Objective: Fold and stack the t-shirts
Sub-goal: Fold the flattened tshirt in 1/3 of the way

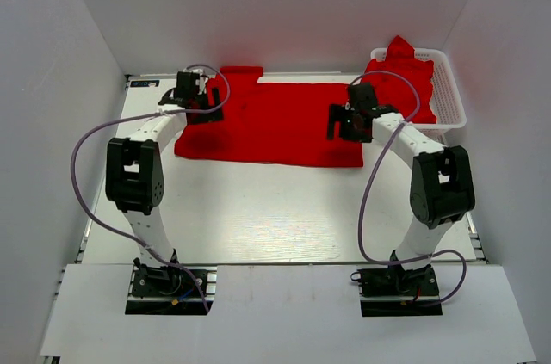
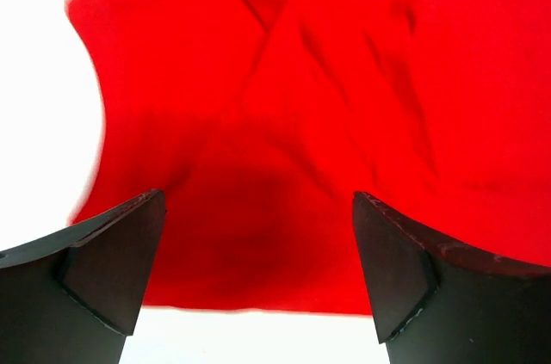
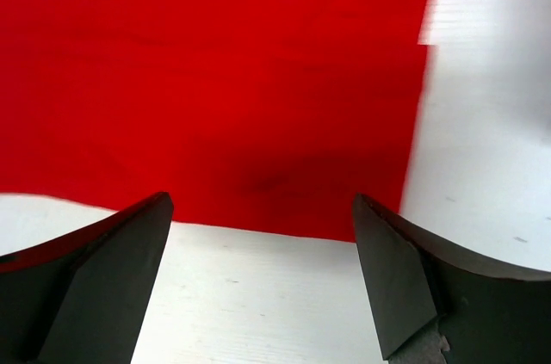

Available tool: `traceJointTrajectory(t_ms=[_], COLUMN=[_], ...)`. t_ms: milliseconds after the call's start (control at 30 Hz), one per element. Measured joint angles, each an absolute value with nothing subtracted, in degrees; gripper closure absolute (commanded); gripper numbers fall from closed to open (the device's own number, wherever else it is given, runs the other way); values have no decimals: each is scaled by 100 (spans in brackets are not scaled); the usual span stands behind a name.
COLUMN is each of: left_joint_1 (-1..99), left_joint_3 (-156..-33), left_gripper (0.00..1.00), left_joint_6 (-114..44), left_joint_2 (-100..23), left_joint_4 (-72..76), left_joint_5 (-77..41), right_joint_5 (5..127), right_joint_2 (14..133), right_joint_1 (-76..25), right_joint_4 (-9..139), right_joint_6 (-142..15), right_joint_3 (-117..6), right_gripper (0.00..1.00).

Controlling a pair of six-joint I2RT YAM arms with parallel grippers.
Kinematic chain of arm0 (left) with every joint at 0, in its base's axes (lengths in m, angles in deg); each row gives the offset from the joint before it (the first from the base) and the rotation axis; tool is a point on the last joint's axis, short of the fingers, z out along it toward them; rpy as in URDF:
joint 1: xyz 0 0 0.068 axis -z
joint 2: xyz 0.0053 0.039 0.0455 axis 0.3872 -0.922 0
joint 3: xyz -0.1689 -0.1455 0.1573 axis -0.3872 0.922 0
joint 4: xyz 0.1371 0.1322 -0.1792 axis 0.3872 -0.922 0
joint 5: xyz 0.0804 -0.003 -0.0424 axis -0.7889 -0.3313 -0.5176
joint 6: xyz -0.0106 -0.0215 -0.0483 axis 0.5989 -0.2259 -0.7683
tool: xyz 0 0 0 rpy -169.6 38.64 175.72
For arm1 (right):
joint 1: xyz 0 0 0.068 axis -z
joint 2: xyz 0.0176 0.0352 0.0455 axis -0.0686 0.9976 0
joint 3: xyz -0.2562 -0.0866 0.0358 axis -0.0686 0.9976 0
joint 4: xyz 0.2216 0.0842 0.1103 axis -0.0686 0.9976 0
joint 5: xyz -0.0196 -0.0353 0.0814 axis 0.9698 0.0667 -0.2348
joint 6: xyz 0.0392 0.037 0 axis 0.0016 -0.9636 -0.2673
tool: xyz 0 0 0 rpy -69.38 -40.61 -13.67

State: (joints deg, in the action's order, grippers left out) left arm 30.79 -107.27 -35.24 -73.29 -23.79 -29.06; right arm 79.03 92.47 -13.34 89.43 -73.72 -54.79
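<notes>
Bright even light; wrist views overexposed, t-shirt (image 2: 344, 80) edges blurred.

A robot lab's test booth, as we read it.
We see plain white panels (image 1: 284, 11) closing in the white table (image 1: 258, 226) beyond the left pincer (image 1: 209, 106) and right pincer (image 1: 337, 123) and on either side (more box than room), both arms (image 1: 138, 175) bolted to black plates (image 1: 198, 295) nearer us than the pincers, purple cables (image 1: 82, 175) looping loose, and a white lattice basket (image 1: 449, 89) just right of the right pincer.

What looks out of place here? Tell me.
Nothing spilled or damaged. The spread shirt lies flat with one sleeve jutting past its far edge; the heaped shirts in the basket poke above its rim.
</notes>
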Motion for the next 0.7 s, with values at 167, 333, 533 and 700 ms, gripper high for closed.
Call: traceJointTrajectory(t_ms=[167,333,533,700], left_joint_1=[3083,3081,3053,2981], left_joint_3=[-10185,-10145,-9503,-8027], left_gripper=[0,0,0,0], left_joint_6=[-3733,-3948,-4649,-5565], left_joint_2=[-7334,-7764,-7456,-6265], left_joint_4=[-2145,-2164,-2108,-2344], left_joint_5=[-2650,-2615,-3063,-3437], right_joint_5=[7612,7411,7387,7213], right_joint_2=[9619,10102,10058,9516], right_joint_1=[-1461,-1439,-1419,-1419], right_joint_4=[8709,8489,8093,7503], right_joint_6=[-7368,-7401,-7514,-7744], right_joint_3=[-5474,-5415,-4995,-4158], right_gripper=[10,10,10,10])
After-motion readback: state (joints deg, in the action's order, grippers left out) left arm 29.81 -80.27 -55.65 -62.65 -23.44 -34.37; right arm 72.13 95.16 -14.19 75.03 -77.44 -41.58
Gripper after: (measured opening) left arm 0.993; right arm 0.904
